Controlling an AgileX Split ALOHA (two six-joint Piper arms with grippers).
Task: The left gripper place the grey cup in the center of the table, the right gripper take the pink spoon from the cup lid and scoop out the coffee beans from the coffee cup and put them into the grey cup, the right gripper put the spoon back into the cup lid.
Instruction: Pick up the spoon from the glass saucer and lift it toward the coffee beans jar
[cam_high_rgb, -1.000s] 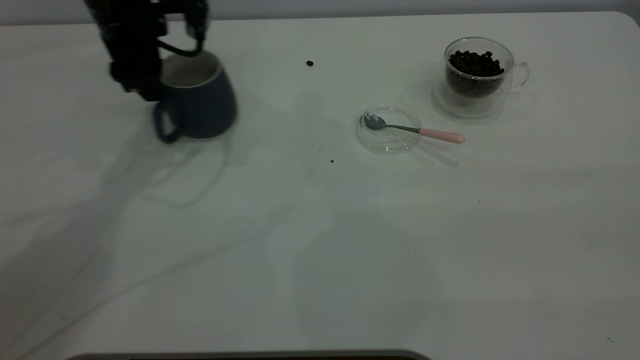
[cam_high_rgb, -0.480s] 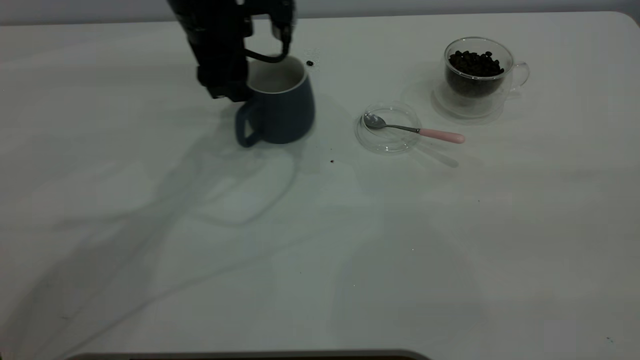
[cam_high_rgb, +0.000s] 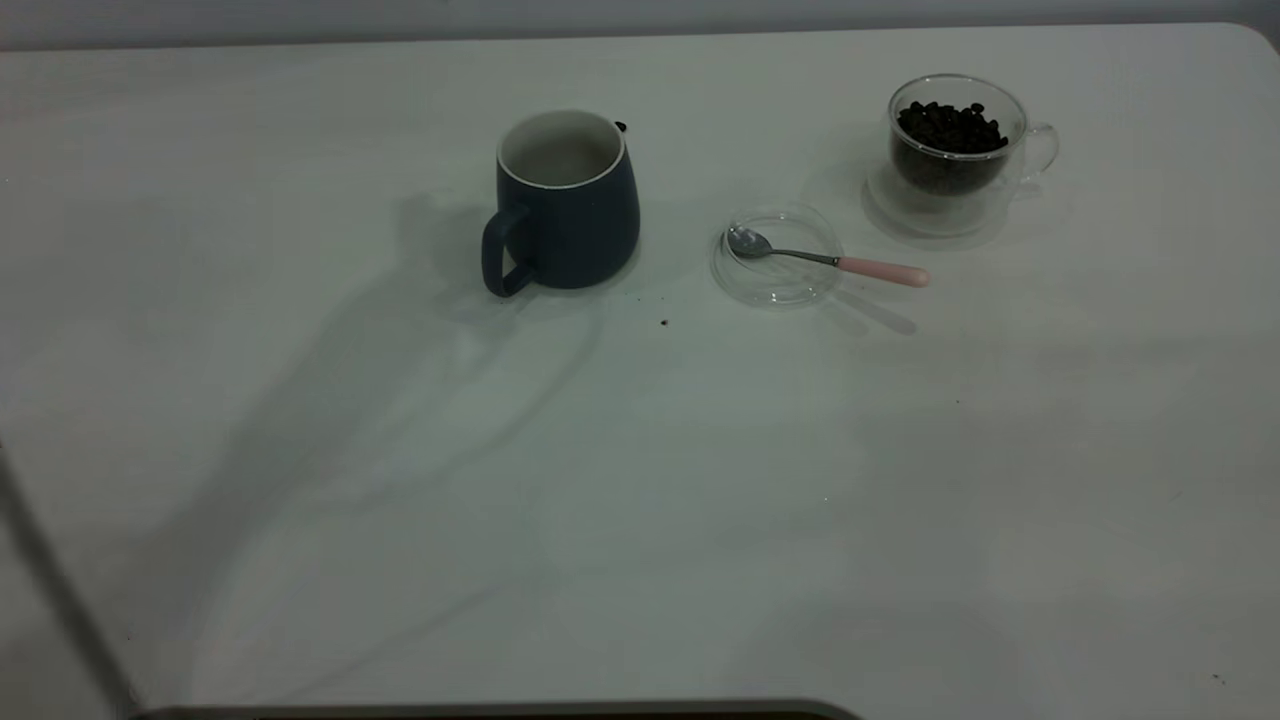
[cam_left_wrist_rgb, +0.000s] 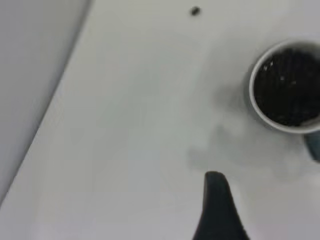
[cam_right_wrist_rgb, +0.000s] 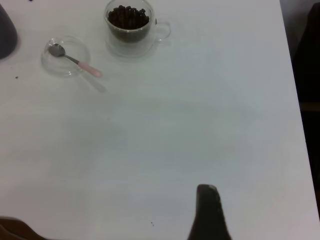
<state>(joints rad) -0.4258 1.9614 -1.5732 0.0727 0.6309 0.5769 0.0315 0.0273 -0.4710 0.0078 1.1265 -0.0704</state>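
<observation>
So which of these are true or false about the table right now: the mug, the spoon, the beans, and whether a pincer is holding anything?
1. The grey cup stands upright on the table with no pincer on it. True.
2. The pink spoon lies inside the coffee cup. False: its bowl rests in the cup lid, its handle sticking out over the rim.
3. The coffee cup holds coffee beans. True.
4. The cup lid sits on top of the coffee cup. False: it lies flat on the table beside it.

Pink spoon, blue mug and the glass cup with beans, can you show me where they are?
pink spoon (cam_high_rgb: 885, 271), exterior view, on its pink handle.
blue mug (cam_high_rgb: 575, 225), exterior view, on its dark side.
glass cup (cam_high_rgb: 950, 165), exterior view, on its bean-filled wall.
</observation>
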